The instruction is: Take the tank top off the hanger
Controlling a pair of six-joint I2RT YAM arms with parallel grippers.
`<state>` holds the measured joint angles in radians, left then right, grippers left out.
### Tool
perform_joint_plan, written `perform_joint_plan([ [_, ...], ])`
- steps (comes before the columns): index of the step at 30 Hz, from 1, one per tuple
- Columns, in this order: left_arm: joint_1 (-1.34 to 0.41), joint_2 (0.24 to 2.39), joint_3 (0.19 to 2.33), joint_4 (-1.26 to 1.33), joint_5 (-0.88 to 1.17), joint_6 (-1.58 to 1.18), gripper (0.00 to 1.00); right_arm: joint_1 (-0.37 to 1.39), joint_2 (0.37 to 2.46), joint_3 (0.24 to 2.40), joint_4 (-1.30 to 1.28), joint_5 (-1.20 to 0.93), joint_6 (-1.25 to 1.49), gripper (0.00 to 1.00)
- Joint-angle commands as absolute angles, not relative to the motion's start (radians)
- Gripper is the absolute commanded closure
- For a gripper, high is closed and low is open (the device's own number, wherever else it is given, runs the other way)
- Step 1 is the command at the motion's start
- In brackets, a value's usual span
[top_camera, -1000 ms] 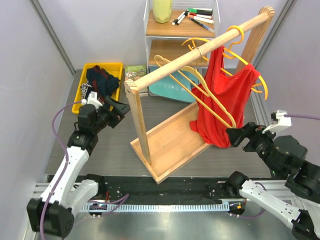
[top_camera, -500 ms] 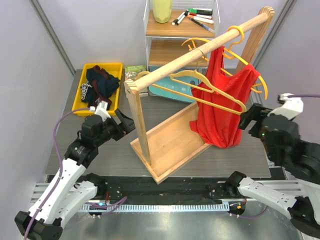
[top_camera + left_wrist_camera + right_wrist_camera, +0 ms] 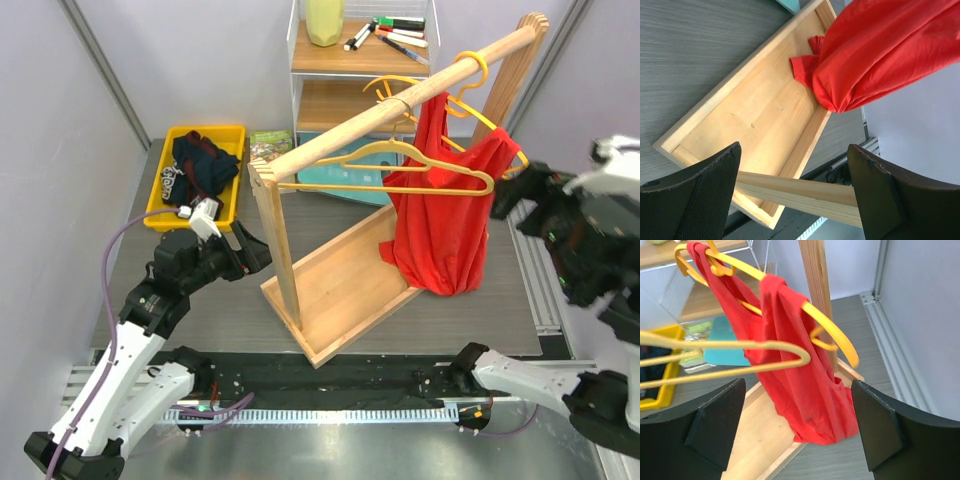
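Over the grey table (image 3: 480, 300), your tank top (image 3: 445, 220) hangs on its yellow hanger (image 3: 835, 329) because the left gripper (image 3: 255, 246) and right gripper (image 3: 514, 194) gape empty.

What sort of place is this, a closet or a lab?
Probably a lab test cell, not a closet: a tabletop wooden rack with a red tank top, a yellow bin, plain panels around.

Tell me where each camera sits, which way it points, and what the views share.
Top external: above and behind, looking down on left gripper, right gripper, wooden rack.
Left wrist: low, looking along the rack's tray toward the red tank top; open jaws frame it.
Right wrist: raised, facing tank top and yellow hanger; open jaws below.
Shared: all show the tank top.
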<state>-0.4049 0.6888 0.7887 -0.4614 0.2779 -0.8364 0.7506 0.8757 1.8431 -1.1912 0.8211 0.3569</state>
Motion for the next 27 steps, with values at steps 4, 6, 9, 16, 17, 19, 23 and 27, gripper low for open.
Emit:
perform_joint_plan([
  [4, -0.407, 0.667, 0.773, -0.469, 0.385, -0.762, 0.14, 0.753, 1.199, 2.14, -1.094, 0.913, 0.115, 0.07],
  [6, -0.408, 0.655, 0.769, -0.474, 0.397, -0.758, 0.14, 0.753, 1.229, 2.196, -1.092, 0.902, 0.066, 0.08],
  [9, -0.408, 0.641, 0.776, -0.485, 0.414, -0.747, 0.14, 0.753, 1.273, 2.221, -1.089, 0.931, 0.023, 0.08],
  [16, -0.408, 0.618, 0.796, -0.522, 0.422, -0.718, 0.13, 0.609, 1.31, 2.181, -1.091, 0.881, 0.011, 0.08],
  [17, -0.408, 0.617, 0.793, -0.523, 0.425, -0.716, 0.13, 0.571, 1.315, 2.169, -1.091, 0.84, 0.012, 0.08],
  [19, -0.408, 0.612, 0.793, -0.525, 0.425, -0.713, 0.13, 0.447, 1.324, 2.16, -1.089, 0.738, 0.003, 0.08],
  [23, -0.408, 0.604, 0.796, -0.531, 0.428, -0.713, 0.13, 0.356, 1.307, 2.109, -1.036, 0.606, -0.049, 0.06],
  [27, -0.408, 0.609, 0.804, -0.531, 0.434, -0.713, 0.13, 0.325, 1.284, 2.054, -1.005, 0.46, -0.052, 0.06],
])
